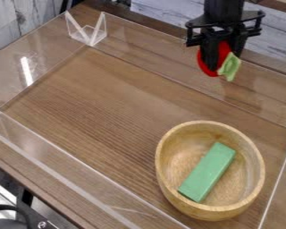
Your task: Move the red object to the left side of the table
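Note:
The red object (206, 63), a small red toy fruit with a light green leafy end, hangs above the far right part of the table (97, 98). My gripper (217, 61) points straight down and is shut on it, its black fingers on either side of the fruit. The green end sticks out to the right of the fingers. The fruit is held clear of the wood, near the back acrylic wall.
A round light wooden bowl (179, 148) stands at the front right with a flat green block (207, 172) lying in it. Clear acrylic walls (38, 54) edge the table, and a clear bracket (86, 29) sits at the far left corner.

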